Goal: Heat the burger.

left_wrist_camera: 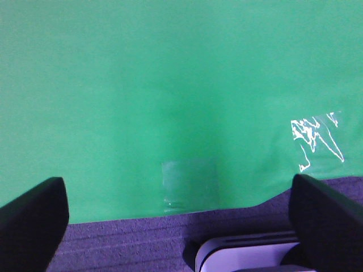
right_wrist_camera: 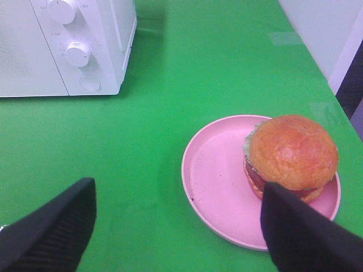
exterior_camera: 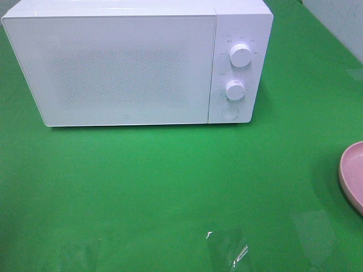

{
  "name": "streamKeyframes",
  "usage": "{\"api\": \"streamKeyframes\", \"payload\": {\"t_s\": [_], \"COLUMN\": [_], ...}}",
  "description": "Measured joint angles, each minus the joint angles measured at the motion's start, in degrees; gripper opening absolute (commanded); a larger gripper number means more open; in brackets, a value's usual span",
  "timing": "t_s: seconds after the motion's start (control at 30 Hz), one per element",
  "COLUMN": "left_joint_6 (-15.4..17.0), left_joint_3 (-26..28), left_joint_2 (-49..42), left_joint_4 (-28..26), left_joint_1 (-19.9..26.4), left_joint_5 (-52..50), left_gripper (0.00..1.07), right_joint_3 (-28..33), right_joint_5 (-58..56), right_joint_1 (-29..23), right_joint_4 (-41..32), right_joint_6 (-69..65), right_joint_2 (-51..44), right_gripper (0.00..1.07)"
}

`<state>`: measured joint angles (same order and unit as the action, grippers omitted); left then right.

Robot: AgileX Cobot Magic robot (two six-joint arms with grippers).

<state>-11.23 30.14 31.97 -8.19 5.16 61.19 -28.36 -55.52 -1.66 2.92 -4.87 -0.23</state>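
Burger on plate, microwave door closed, both grippers empty.

The microwave [exterior_camera: 136, 62] interior is hidden behind its frosted door. The pink plate [right_wrist_camera: 215, 175] is cut off at the overhead view's right edge; it holds the burger [right_wrist_camera: 292, 153], off-centre. The left gripper [left_wrist_camera: 178, 218] and right gripper [right_wrist_camera: 178, 226] stand spread wide, holding nothing, above the green table [exterior_camera: 170, 187].
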Motion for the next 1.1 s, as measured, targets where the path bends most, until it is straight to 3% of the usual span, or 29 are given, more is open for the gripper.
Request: {"api": "streamKeyframes", "payload": {"t_s": [0.3,0.6,0.93,1.1], "left_joint_6": [0.00,0.06,0.06,0.06], "left_joint_3": [-0.23,-0.23,-0.23,-0.23], "left_joint_2": [-12.20,-14.84,-30.08,-32.26], "left_joint_4": [0.17,0.17,0.52,1.20], "left_joint_1": [0.00,0.00,0.00,0.00], "left_joint_5": [0.23,0.29,0.34,0.40], "left_gripper": [0.98,0.98,0.98,0.98], "right_joint_3": [0.00,0.00,0.00,0.00], "right_joint_5": [0.00,0.00,0.00,0.00], "right_joint_1": [0.00,0.00,0.00,0.00], "right_joint_4": [0.00,0.00,0.00,0.00], "right_joint_6": [0.00,0.00,0.00,0.00], "right_joint_2": [0.00,0.00,0.00,0.00], "right_gripper": [0.76,0.76,0.76,0.76]}}
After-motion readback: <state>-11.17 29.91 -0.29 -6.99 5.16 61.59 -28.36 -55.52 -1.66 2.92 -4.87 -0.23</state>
